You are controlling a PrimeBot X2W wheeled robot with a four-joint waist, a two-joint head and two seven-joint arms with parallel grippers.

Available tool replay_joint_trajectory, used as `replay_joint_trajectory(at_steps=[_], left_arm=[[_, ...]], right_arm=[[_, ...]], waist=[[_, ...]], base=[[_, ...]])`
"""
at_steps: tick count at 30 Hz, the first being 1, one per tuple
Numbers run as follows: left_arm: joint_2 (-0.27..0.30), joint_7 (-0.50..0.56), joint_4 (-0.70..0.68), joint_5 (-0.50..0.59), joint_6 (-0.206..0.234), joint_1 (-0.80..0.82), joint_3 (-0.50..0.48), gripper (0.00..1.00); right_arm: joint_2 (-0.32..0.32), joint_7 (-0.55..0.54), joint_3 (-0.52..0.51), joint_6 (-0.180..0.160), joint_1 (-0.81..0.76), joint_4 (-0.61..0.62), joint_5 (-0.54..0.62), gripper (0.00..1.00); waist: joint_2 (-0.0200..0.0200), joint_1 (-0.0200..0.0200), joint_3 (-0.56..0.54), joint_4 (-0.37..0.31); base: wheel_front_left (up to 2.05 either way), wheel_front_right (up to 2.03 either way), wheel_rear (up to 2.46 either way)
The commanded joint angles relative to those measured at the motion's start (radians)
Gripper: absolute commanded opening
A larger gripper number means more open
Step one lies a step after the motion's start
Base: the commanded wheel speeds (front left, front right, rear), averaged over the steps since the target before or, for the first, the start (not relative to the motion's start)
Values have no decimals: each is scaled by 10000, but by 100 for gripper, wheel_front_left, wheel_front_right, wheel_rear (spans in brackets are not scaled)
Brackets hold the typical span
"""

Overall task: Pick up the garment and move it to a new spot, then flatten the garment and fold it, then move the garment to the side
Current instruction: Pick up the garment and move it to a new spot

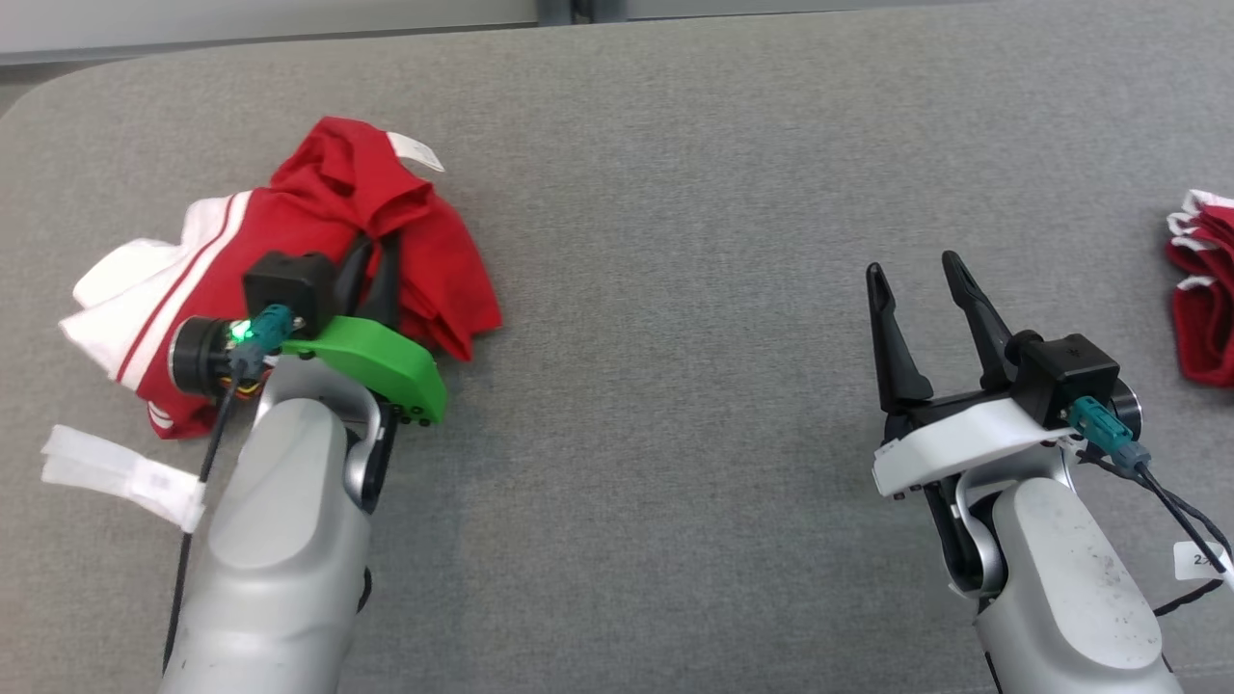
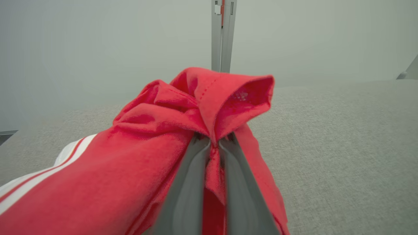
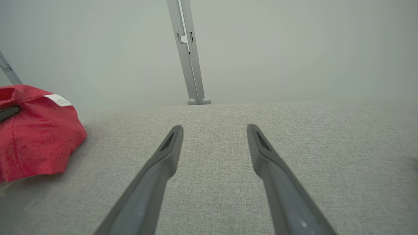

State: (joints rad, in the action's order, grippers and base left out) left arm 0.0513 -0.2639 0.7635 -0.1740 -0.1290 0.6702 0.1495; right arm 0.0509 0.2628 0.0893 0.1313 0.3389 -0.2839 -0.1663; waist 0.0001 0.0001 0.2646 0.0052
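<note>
At the left of the bench (image 1: 675, 289), the left gripper (image 1: 376, 258) is clamped on a bunched fold of the garment (image 1: 318, 207); in the left wrist view its two fingers (image 2: 189, 189) press together with a pinch of red cloth between them, and a rolled hem stands up just past the tips. The garment is a crumpled red heap with a white panel and red-and-white stripes on its left side (a white label (image 1: 416, 151) sticks out at its far edge); it lies on the grey fabric surface, partly under the left wrist. A white strip (image 1: 116, 472) is fixed to the left arm's cable just beside the forearm, apart from the heap. Well to the right, the right gripper (image 1: 912, 265) has its fingers spread apart and holds nothing; bare grey surface shows between them in the right wrist view. At the right edge of the head view lies another red-and-white cloth (image 1: 1205, 299), near that gripper but not touching it.
</note>
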Motion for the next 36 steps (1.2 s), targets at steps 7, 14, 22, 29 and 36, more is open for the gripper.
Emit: replay_joint_trajectory(at_steps=[7,14,22,29,36], left_arm=[[11,-1,-707,-1441,-22,102,2833,0],[22,-2,-1395,-2489,382,269,5354,0],[27,-1,-1303,-2925,1183,109,6044,100],[36,-1,-1335,-2586,1609,-497,5057,100],[155,1,-1859,-2105,1834,-1629,3614,100]], right_arm=[[5,24,90,-12,-151,-18,-293,100],[5,26,223,-12,-169,-64,-467,100],[5,24,204,-12,-265,-38,-511,100],[5,24,165,-12,-361,-103,-459,100],[9,24,88,-12,-512,-208,-387,100]], waist=[[-1,-1,-285,-1426],[-1,-1,-316,-2029],[-1,-1,-392,-2051],[-1,-1,-651,-1513],[-1,-1,-921,-941]], base=[[0,0,0],[0,0,0],[0,0,0],[0,0,0],[0,0,0]])
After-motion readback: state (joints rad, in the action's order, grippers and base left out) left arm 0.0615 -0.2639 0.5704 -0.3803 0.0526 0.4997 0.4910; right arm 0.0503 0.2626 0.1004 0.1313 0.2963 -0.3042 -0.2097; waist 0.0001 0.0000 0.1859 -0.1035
